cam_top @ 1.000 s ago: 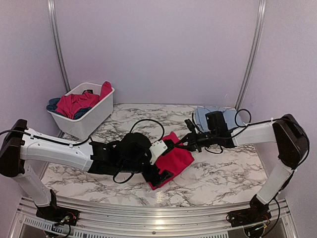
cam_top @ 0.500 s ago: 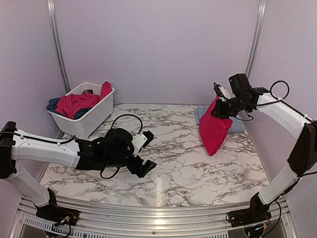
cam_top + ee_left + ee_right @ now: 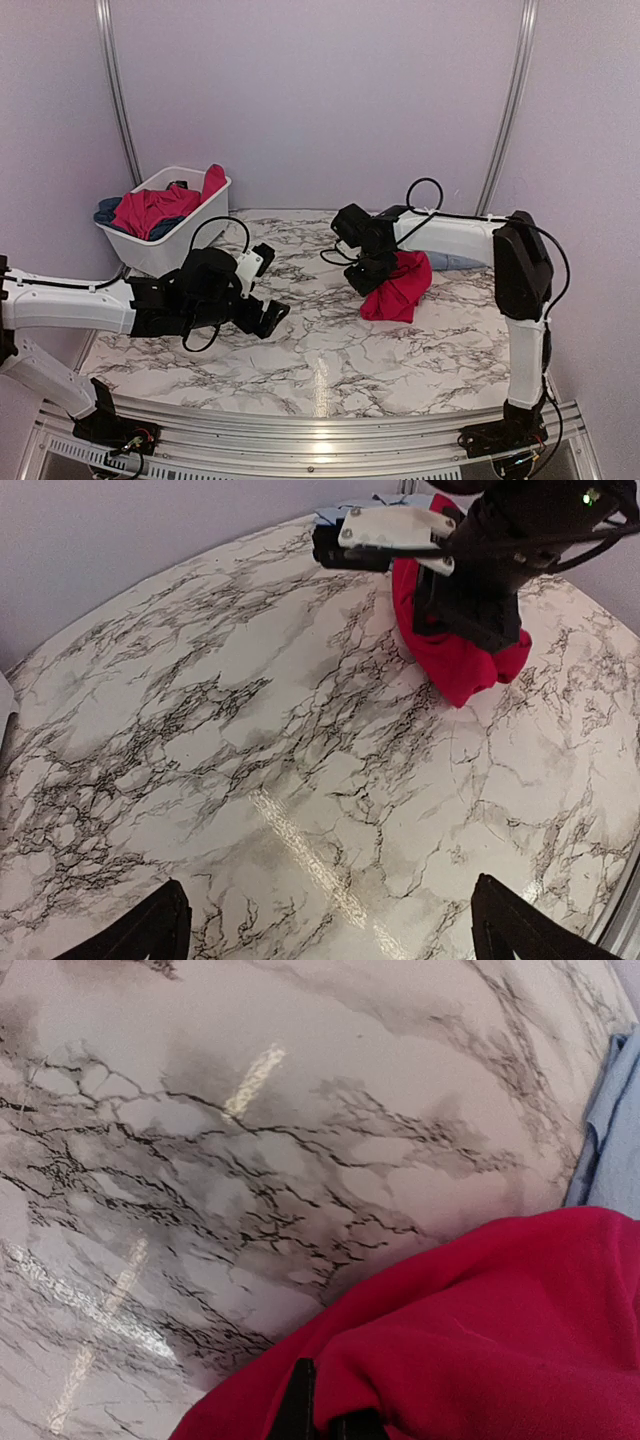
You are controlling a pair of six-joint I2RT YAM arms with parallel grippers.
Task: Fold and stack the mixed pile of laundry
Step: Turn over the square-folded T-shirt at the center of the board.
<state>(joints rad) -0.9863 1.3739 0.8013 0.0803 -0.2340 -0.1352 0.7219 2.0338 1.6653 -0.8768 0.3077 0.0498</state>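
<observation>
Red garment [image 3: 403,288] hangs bunched below my right hand [image 3: 368,276], which is clamped on it, its lower end on the desk [image 3: 330,350] right of centre. My left hand [image 3: 268,288], fingers apart, hovers well clear over open marble. A light blue shirt [image 3: 458,262] lies near the far right edge.

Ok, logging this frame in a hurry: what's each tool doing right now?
Left tool: open, holding nothing.
Right tool: shut on the red cloth.
</observation>
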